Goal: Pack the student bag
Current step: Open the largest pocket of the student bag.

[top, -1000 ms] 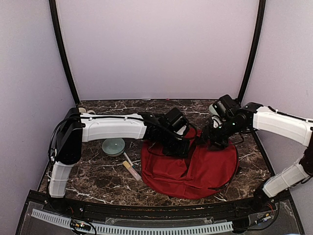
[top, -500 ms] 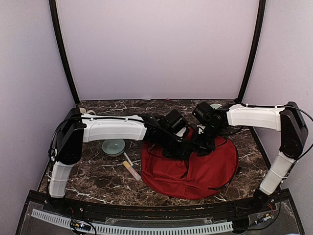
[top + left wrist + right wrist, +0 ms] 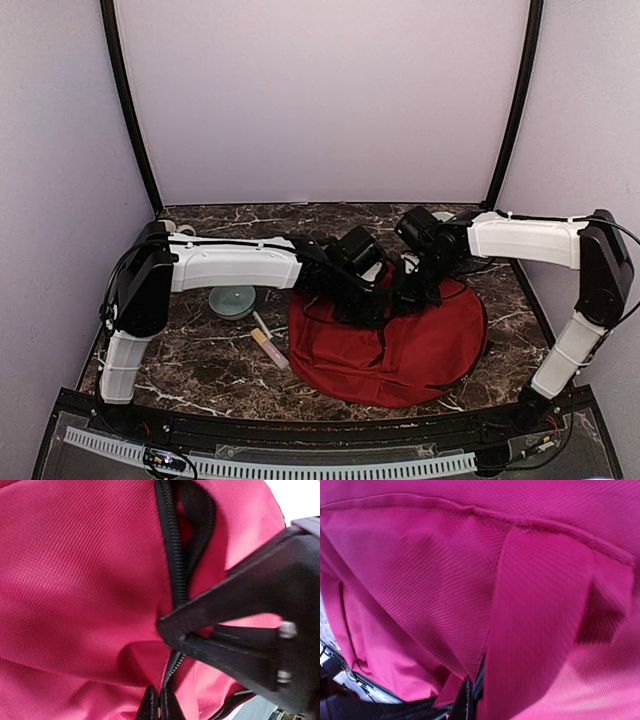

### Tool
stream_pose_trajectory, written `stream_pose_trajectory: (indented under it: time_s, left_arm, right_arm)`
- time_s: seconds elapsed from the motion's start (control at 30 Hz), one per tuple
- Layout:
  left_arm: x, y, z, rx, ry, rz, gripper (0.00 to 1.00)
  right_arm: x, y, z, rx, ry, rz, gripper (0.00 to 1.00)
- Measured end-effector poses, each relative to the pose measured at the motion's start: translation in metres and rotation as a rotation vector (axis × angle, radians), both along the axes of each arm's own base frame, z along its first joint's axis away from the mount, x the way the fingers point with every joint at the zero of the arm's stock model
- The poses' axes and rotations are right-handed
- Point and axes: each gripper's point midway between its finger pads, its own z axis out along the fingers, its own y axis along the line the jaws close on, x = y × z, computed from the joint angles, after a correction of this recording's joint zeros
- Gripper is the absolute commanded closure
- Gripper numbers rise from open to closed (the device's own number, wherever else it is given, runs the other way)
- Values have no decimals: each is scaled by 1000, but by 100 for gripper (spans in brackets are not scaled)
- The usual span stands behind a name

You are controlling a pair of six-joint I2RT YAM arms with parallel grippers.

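The student bag, dark red fabric, lies flat on the marble table. Both grippers meet near its middle by the dark zipper. My left gripper is shut, and in the left wrist view its tips pinch the bag fabric right beside the zipper. My right gripper is shut on the bag's fabric at the same opening. In the right wrist view a red fold covers most of the right gripper. The right gripper's black fingers cross the left wrist view, with their tip on the zipper.
A pale green bowl sits left of the bag under the left arm. Two thin stick-like items lie between the bowl and the bag. Black frame posts stand at the back corners, with walls close on all sides.
The right arm moved down and a little left by the zipper beside the left gripper, and its jaws closed there. The left gripper stayed shut in place.
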Motion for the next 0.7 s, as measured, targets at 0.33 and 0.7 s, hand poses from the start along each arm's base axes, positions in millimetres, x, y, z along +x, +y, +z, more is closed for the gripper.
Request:
stream_pose_trajectory:
  time_s: [0.33, 0.7]
  left_arm:
    - [-1, -12, 9, -49, -9, 4, 100]
    - [-3, -20, 23, -74, -23, -1, 100]
  right_arm:
    - [-16, -24, 16, 42, -59, 21, 100]
    - [-21, -35, 28, 105, -126, 13, 100]
